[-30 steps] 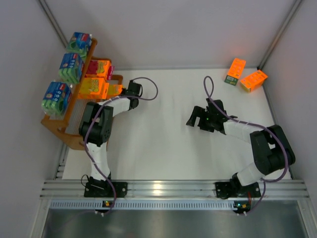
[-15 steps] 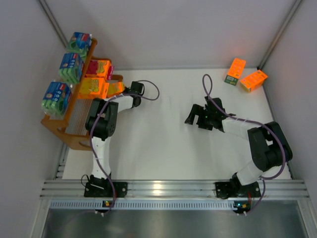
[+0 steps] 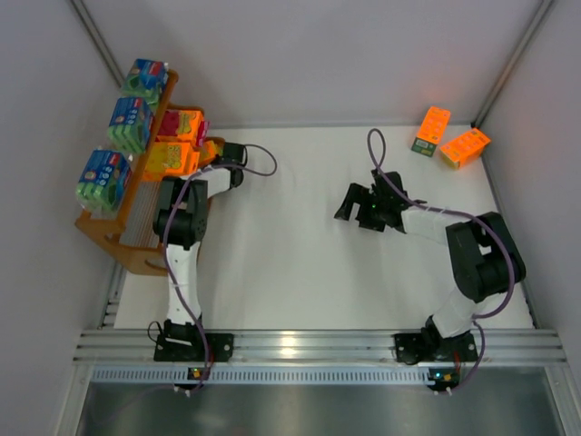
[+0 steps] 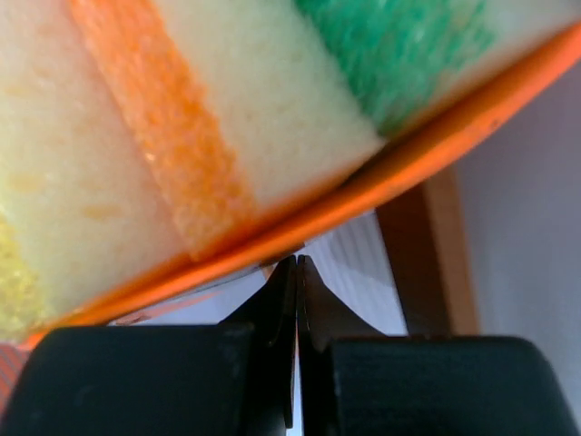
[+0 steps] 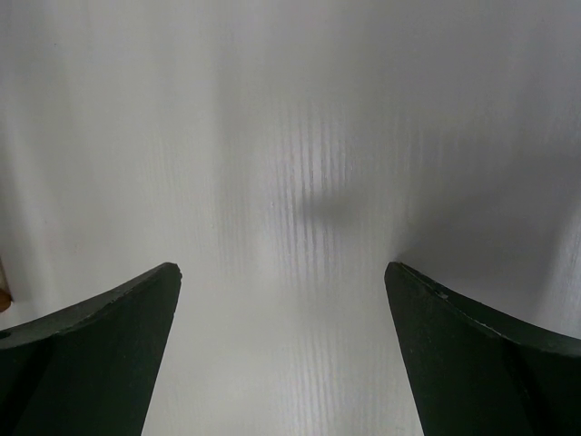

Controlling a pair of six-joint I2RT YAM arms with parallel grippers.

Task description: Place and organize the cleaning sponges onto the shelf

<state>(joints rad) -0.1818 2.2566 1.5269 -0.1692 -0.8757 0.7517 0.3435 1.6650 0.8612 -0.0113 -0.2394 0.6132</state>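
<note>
The orange stepped shelf (image 3: 121, 238) stands at the left wall. Three blue-green sponge packs (image 3: 130, 123) sit along its top tier. Two orange packs (image 3: 171, 159) lie on the middle tier. My left gripper (image 3: 211, 153) is shut, its tips against the lower edge of a third orange pack (image 4: 209, 136) at the shelf's front; that pack fills the left wrist view above the shut jaws (image 4: 297, 261). My right gripper (image 3: 349, 203) is open and empty over the white table (image 5: 300, 136). Two more orange packs (image 3: 432, 129) (image 3: 466, 146) lie at the far right corner.
The shelf's lowest tier (image 3: 143, 218) holds the third orange pack. A brown wooden post of the shelf (image 4: 427, 245) shows just right of my left fingertips. Grey walls close in on both sides.
My left gripper has moved farther and leftward to the shelf, and the orange pack at its tips went with it. My right gripper has drifted slightly left and stays open.
</note>
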